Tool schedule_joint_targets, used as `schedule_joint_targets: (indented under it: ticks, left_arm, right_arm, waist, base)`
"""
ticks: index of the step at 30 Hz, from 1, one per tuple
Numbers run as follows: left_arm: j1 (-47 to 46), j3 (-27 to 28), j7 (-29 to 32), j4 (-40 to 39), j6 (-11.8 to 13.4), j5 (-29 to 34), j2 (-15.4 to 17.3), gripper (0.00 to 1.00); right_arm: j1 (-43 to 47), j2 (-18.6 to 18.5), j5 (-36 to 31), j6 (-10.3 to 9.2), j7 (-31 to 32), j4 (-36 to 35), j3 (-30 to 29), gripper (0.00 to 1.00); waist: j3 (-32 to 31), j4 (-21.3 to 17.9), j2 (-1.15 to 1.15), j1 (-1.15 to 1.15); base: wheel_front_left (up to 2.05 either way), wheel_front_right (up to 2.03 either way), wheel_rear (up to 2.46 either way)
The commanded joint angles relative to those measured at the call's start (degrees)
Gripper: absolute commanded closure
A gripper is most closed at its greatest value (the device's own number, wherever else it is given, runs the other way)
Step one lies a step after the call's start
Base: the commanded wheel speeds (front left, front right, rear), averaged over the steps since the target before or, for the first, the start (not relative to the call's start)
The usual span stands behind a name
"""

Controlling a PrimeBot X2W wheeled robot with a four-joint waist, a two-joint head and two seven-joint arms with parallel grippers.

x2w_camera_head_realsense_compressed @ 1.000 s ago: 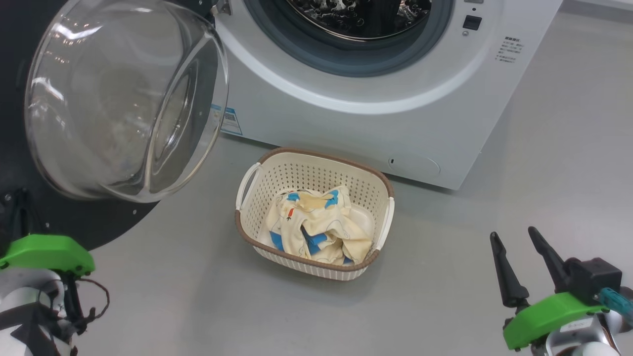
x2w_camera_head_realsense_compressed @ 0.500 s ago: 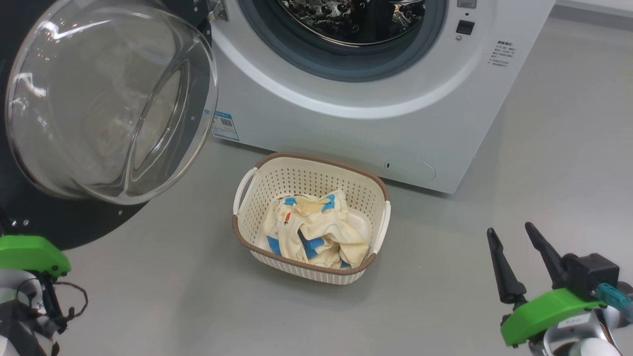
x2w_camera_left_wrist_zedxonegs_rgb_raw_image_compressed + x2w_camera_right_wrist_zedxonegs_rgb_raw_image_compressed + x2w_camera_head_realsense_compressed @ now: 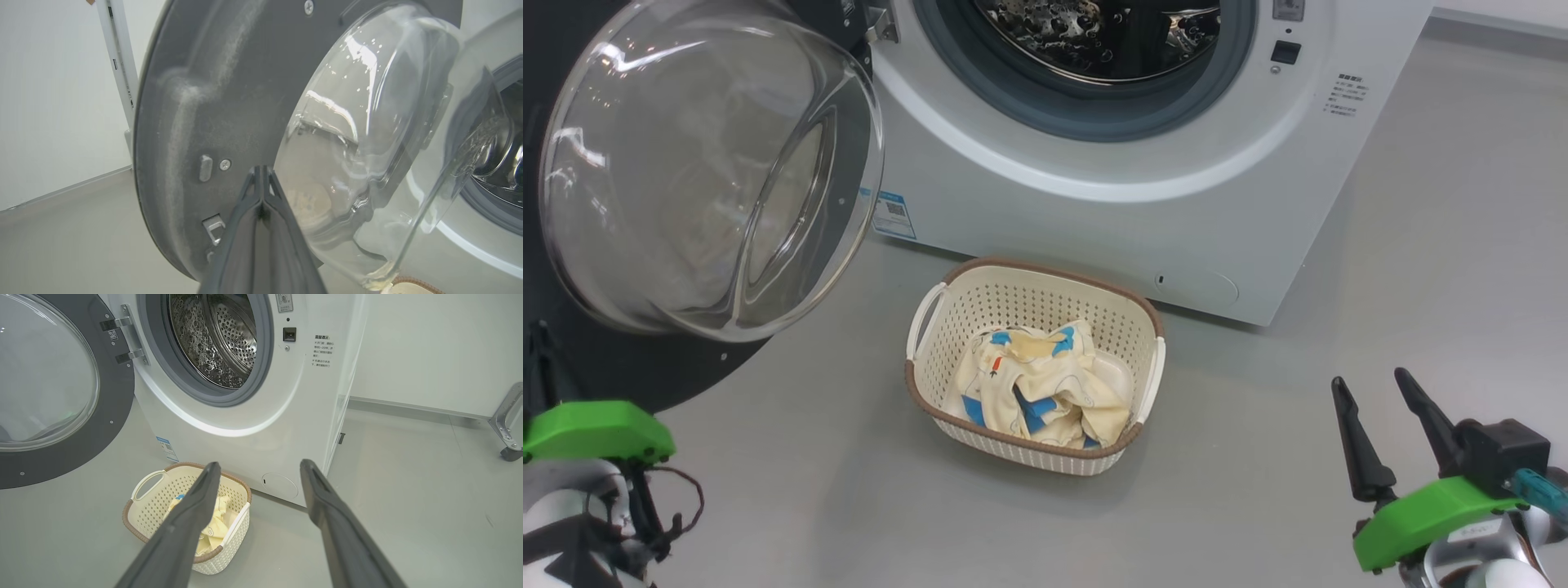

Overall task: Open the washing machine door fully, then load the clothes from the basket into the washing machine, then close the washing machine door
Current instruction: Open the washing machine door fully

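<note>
1. The washing machine (image 3: 1094, 220) stands at 12 o'clock in the head view; its steel drum (image 3: 1094, 33) is exposed inside the grey seal.
2. The washing machine door (image 3: 711, 171) hangs swung out at 9 to 10 o'clock of the opening; its clear glass bowl bulges toward the camera, ringed by the dark rim.
3. The basket (image 3: 1045, 268) sits on the grey floor (image 3: 1258, 457) at 6 o'clock of the opening, just in front of the machine's white front; the clothes (image 3: 1037, 392) lie crumpled inside it, cream-yellow with blue patches.
4. The left gripper (image 3: 262, 171) is at 8 o'clock of the basket, low beside the door; its fingers are pressed together on nothing; in the left wrist view the tips point at the door's grey inner face beside the glass bowl; contact cannot be told.
5. The right gripper (image 3: 1370, 380) hovers at 4 o'clock of the basket, well apart from it; its fingers stand wide apart and empty, above bare floor.
</note>
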Motion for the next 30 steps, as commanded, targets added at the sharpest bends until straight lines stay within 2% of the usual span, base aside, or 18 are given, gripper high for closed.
schedule_joint_targets:
  ticks: [1, 4, 9, 10, 11, 13, 14, 15, 16, 18, 30]
  left_arm:
    - [-0.7, 2.7, -0.8, -3.2, 2.6, 1.1, 1.8, 1.00]
    - [0.8, 2.6, -0.8, -5.5, 2.3, 1.8, 1.0, 1.00]
    - [3.4, 0.6, -0.8, -9.5, 0.1, 3.6, 0.2, 1.00]
    - [3.8, 0.1, -0.8, -10.2, -0.5, 3.9, 0.1, 0.97]
    - [4.3, -0.5, -0.8, -11.0, -0.9, 4.2, -0.3, 0.74]
    - [5.5, -1.9, -0.8, -13.2, -1.3, 5.1, -1.1, 0.71]
    - [6.2, -2.6, -0.8, -14.2, -1.7, 5.5, -1.5, 0.62]
    - [6.8, -3.3, -0.8, -15.4, -1.9, 5.8, -2.0, 0.42]
    - [7.4, -4.0, -0.8, -16.4, -1.9, 6.3, -2.4, 0.31]
    - [8.7, -5.3, -0.8, -17.9, -2.2, 6.7, -3.0, 0.00]
    - [11.0, -11.9, -0.5, -19.3, -3.9, 8.7, -5.5, 0.00]
  right_arm:
    - [-1.6, -0.6, 0.4, -0.13, -0.3, -1.6, 1.1, 0.00]
    - [-1.5, -0.6, 0.4, -0.13, -0.4, -1.4, 1.1, 0.00]
    - [-1.2, -0.6, 0.4, -0.13, -0.6, -0.5, 1.1, 0.00]
    - [-1.3, -0.6, 0.3, -0.13, -0.6, -0.3, 1.2, 0.00]
    - [-1.4, -0.6, 0.3, -0.13, -0.7, -0.2, 1.2, 0.00]
    - [-1.6, -0.6, 0.3, -0.13, -0.9, 0.1, 1.2, 0.00]
    - [-1.6, -0.6, 0.2, -0.13, -1.1, 0.2, 1.3, 0.00]
    - [-1.7, -0.6, 0.2, -0.13, -1.1, 0.4, 1.3, 0.00]
    - [-1.7, -0.6, 0.1, -0.13, -1.2, 0.4, 1.3, 0.00]
    - [-1.7, -0.6, -0.1, -0.13, -1.3, 0.4, 1.3, 0.00]
    - [-2.6, -0.6, -0.7, -0.13, -1.7, 1.2, 2.8, 0.00]
  waist:
    - [-0.1, -0.1, 0.00, 0.00]
    - [-0.4, -0.1, 0.00, 0.00]
    - [-1.4, -0.6, 0.00, 0.00]
    - [-1.6, -0.7, 0.00, 0.00]
    - [-1.8, -1.0, 0.00, 0.00]
    - [-2.1, -1.5, 0.00, 0.00]
    - [-2.1, -1.8, 0.00, 0.00]
    - [-2.2, -2.1, 0.00, 0.00]
    - [-2.2, -2.4, 0.00, 0.00]
    - [-2.2, -3.1, 0.00, 0.00]
    - [-2.0, -9.7, 0.00, 0.00]
  base:
    - [0.00, 0.00, 0.00]
    - [0.00, 0.00, 0.00]
    - [0.00, 0.00, 0.00]
    - [0.00, 0.00, 0.00]
    - [0.00, 0.00, 0.00]
    - [0.00, 0.00, 0.00]
    - [0.00, 0.00, 0.00]
    - [0.00, 0.00, 0.00]
    - [0.00, 0.00, 0.00]
    - [0.00, 0.00, 0.00]
    - [0.00, 0.00, 0.00]
